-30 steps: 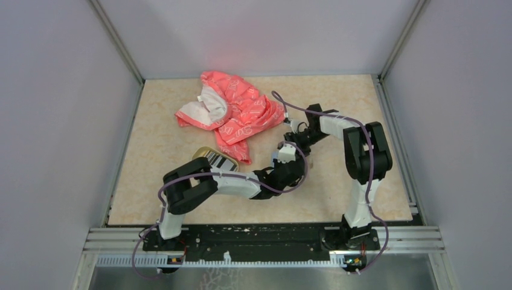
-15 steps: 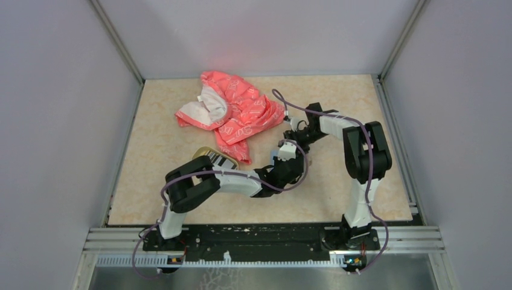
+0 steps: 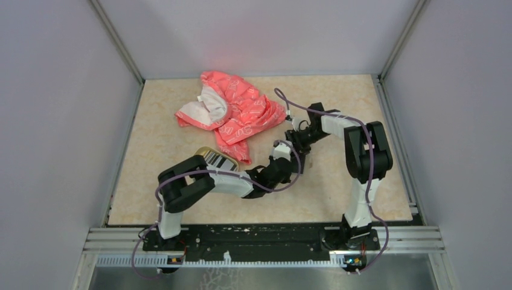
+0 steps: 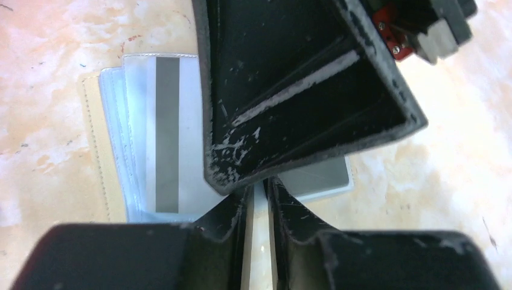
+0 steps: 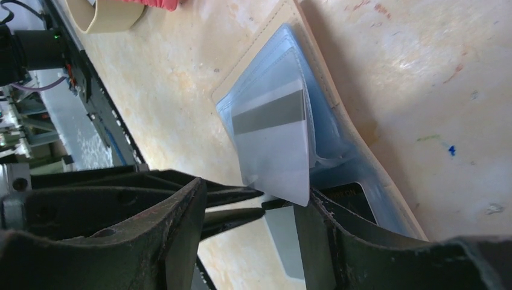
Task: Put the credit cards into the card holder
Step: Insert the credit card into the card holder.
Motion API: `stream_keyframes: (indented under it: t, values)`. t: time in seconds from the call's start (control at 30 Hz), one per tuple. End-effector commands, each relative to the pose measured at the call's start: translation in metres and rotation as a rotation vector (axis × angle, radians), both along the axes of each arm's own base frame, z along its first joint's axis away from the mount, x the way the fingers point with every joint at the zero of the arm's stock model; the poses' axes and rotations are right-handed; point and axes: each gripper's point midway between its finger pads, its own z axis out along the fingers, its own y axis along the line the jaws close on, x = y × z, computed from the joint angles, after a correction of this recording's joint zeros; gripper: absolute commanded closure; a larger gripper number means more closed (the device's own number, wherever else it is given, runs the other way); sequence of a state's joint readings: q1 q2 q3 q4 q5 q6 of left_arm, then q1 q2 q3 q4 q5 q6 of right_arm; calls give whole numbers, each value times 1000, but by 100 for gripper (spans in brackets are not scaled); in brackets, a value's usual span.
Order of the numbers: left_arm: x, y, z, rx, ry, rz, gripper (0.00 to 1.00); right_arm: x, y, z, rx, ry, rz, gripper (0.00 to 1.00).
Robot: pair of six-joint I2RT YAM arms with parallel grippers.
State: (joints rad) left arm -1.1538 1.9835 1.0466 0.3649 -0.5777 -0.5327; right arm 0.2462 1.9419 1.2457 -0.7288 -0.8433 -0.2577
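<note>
Beige marbled desk carries the open card holder near its middle. One pale grey-striped card sits partly inside its clear pocket; the left tool is nearly closed at that card's edge. The right tool is released, straddling the card.

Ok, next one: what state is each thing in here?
holder: lying open, sleeves up.
left gripper: nearly shut, empty, by card.
card: partly inside a holder sleeve.
right gripper: open, over the holder.
dish: holds striped cards.
cloth: crumpled.
</note>
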Motion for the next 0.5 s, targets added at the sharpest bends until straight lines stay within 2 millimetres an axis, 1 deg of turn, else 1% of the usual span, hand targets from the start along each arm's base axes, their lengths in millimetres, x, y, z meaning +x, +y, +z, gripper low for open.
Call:
stream_keyframes:
  t: [0.0,0.07,0.13,0.23,0.33,0.4,0.47]
  values:
    - [1,-7,58,-151,-101,-150,75,-22,1,6,20,110,20,45]
    - [-8,-7,75,-205,-128,-198,70,-24,3,6,34,126,22,45]
    - [-15,-1,88,-233,-148,-223,69,-25,4,5,46,141,22,45]
    - [-19,17,98,-240,-170,-211,70,-25,5,2,50,155,16,45]
    - [-15,40,97,-209,-176,-152,76,-23,5,-1,40,152,10,45]
    - [-11,55,90,-178,-160,-109,80,-22,4,-2,28,142,7,46]
    - [-7,67,80,-151,-140,-81,81,-21,4,-2,14,126,8,46]
